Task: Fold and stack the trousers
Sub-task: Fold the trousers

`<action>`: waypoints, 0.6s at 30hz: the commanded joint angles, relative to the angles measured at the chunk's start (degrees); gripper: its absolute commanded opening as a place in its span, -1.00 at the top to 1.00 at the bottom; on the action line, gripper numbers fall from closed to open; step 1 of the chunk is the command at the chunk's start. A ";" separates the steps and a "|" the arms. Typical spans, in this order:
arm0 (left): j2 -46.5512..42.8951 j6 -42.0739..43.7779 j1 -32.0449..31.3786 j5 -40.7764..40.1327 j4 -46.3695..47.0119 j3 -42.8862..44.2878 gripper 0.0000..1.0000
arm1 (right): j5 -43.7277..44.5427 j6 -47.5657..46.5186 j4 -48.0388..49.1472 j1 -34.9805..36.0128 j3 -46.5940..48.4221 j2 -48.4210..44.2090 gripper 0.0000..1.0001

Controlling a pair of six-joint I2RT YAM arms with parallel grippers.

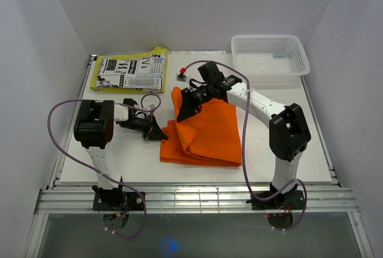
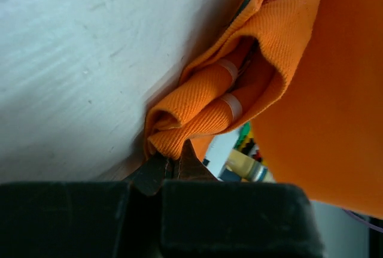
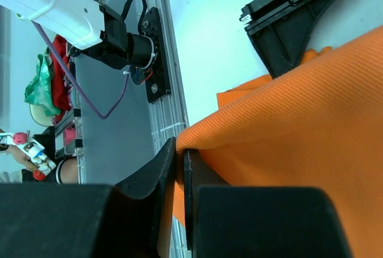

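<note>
Top external: orange trousers (image 1: 203,132) lie mid-worktop (image 1: 119,162), roughly doubled over but lumpy, top-left corner lifted. The left hand (image 1: 160,134) is at the cloth's left edge and the right hand (image 1: 181,116) is at the raised upper-left corner. A folded yellow printed garment (image 1: 128,69) sits at the far left, well apart, probably the base of the stack, though whether it is trousers is hard to tell. The white basket (image 1: 269,60) at far right looks empty. A small red-topped item (image 1: 181,73) just beyond the trousers is part of the right hand. Left wrist: the hand is closed tight on a rolled hem of the orange cloth, with layered folds above it and bare worktop beside. Right wrist: the hand is pinched narrow on a single orange edge, the cloth draping away to the right. Progress, as a judgement: the fold is partly made and both hands are mid-fold. Flattening, any final fold, and stacking onto the yellow piece are not yet done.
</note>
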 commanded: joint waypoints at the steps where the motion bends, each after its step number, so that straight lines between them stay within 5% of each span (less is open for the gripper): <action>1: 1.86 -3.82 -0.09 -5.67 7.68 -0.15 1.00 | 0.48 4.52 5.20 1.38 -0.78 1.08 0.84; 18: -3.24 -8.92 -0.09 -7.26 14.81 -6.21 1.00 | 2.51 20.87 17.94 2.87 -3.87 11.45 0.84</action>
